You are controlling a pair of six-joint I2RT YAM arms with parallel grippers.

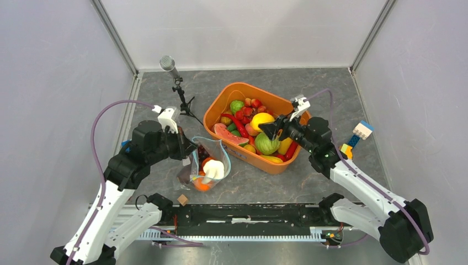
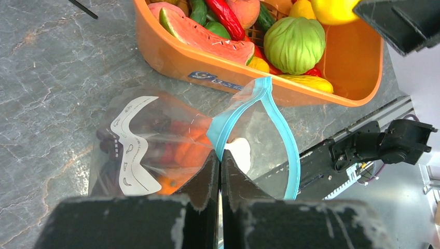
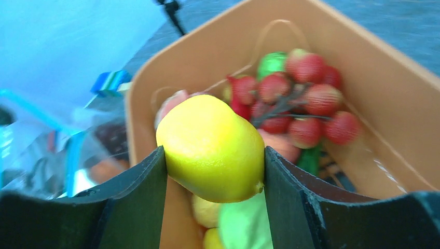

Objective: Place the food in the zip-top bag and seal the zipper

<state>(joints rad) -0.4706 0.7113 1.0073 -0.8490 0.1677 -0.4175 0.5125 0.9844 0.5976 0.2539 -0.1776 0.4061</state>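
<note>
The clear zip-top bag (image 1: 207, 163) lies left of the orange bin, its mouth held up and open, with orange and white food pieces inside (image 2: 181, 153). My left gripper (image 2: 219, 155) is shut on the teal zipper strip (image 2: 283, 129) at the bag's mouth edge; it also shows in the top view (image 1: 189, 149). My right gripper (image 3: 214, 155) is shut on a yellow lemon (image 3: 210, 148) and holds it above the bin; in the top view the lemon (image 1: 261, 121) sits at the gripper tips (image 1: 269, 128). More food lies in the bin: watermelon slice (image 1: 229, 134), round green piece (image 1: 266, 144), red chilli, a bunch of lychees.
The orange bin (image 1: 218, 105) stands at mid-table. A microphone on a small tripod (image 1: 175, 77) stands behind the bag. A small wooden cube (image 1: 182, 199) lies near the front rail. Coloured building blocks (image 1: 356, 138) lie at the right. Grey walls enclose the table.
</note>
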